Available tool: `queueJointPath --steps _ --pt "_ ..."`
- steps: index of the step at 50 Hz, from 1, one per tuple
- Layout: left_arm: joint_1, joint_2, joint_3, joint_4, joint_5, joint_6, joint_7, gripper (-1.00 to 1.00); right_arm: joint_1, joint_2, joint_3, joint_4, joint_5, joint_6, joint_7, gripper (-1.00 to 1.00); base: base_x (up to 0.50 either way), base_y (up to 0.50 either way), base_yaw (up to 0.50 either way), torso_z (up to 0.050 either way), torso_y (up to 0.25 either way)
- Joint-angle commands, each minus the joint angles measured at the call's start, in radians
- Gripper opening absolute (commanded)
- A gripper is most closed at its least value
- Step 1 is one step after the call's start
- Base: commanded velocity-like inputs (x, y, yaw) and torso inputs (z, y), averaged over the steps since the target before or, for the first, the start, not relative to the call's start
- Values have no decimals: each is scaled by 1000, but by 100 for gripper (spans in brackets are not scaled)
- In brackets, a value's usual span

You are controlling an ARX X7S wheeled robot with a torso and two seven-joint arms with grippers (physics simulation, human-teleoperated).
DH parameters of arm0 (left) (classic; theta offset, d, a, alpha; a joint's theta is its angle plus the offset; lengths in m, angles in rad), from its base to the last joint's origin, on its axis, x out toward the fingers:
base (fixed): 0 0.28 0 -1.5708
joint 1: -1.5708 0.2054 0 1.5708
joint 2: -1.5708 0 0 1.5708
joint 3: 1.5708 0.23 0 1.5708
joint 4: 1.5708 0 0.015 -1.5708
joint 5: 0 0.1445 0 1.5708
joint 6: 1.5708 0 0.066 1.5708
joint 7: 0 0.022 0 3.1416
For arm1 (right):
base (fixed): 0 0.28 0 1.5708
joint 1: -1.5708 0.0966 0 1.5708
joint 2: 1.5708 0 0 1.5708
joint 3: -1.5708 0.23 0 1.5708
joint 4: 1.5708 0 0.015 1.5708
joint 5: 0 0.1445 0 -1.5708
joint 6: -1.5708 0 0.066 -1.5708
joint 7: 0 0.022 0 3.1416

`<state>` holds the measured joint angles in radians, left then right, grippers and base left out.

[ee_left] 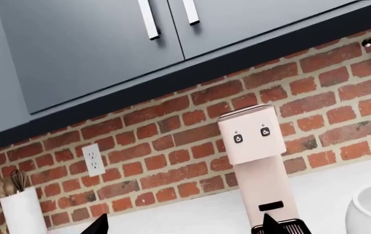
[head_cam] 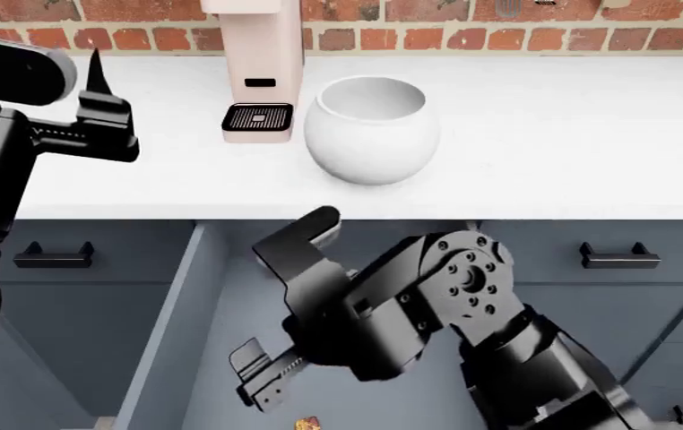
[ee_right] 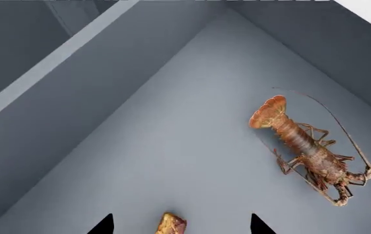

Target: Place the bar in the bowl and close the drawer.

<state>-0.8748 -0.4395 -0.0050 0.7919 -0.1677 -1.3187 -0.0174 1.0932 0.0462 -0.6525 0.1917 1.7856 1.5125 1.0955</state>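
While I steer from afar, the scene reads left to right in the head view like this:

Left claw (head_cam: 93, 85): raised over the left end of the white bench (head_cam: 581, 116), holding nothing. Its wrist view shows two dark fingertips standing apart, so I judge it spread. It hangs clear of the work, probably parked so it does not block the other arm.

Utensil holder (ee_left: 22, 214): white, seen only from the left wrist, standing by the brick wall (ee_left: 172, 131) near a socket (ee_left: 92, 159).

Coffee machine (head_cam: 258, 72): pale pink, upright against the wall, just left of the bowl.

Bowl (head_cam: 372, 130): glossy white globe, mouth up, on the bench just beside the machine. It is empty as far as I can see, so the bar has not gone in yet.

Drawer (head_cam: 180, 305): pulled out below the bench edge, slate blue-grey, open so I can reach inside.

Right claw (head_cam: 281, 305): reaching down into the drawer, fingers spread, gripping nothing.

Bar (ee_right: 172, 225): small, golden-brown, lying on the drawer floor. In the right wrist view it sits between the two fingertips (ee_right: 101, 225), apart from both. I judge this is the line-up for a pinch.

Lobster (ee_right: 309, 151): orange-brown, lying flat on the drawer floor, well apart from the bar. I should keep the claw off it.
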Motion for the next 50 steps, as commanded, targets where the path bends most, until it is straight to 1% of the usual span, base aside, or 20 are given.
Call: queueJointPath --steps 1,8,12,15,18,26,34,46,50 --pt "28 -1 -13 0 -2 14 -1 100 -70 25 -99 28 130 -34 75 100 0 0 0 0 0" --pt "34 -6 -16 -1 -4 17 0 100 -99 27 -108 33 96 -70 37 100 0 0 0 0 0" --pt "37 -10 -14 -3 -4 18 0 100 -116 32 -111 33 92 -97 39 100 0 0 0 0 0" --pt "45 -10 -12 -5 -3 24 -2 100 -150 40 -98 4 126 -144 84 100 0 0 0 0 0" --pt "49 -12 -12 -6 -3 27 -2 100 -189 43 -82 -16 108 -190 77 100 0 0 0 0 0" --pt "62 -14 -11 -7 -2 34 -6 100 -223 56 -64 -20 -10 -262 -32 100 0 0 0 0 0" --pt "65 -13 -6 -10 -3 35 -8 100 -225 73 -108 12 -121 -274 -150 100 0 0 0 0 0" --pt "66 -18 -11 -7 -6 31 -9 100 -223 88 -186 40 -195 -253 -240 100 0 0 0 0 0" --pt "68 -22 -12 -6 -7 31 -8 100 -230 88 -208 43 -193 -237 -257 100 0 0 0 0 0"
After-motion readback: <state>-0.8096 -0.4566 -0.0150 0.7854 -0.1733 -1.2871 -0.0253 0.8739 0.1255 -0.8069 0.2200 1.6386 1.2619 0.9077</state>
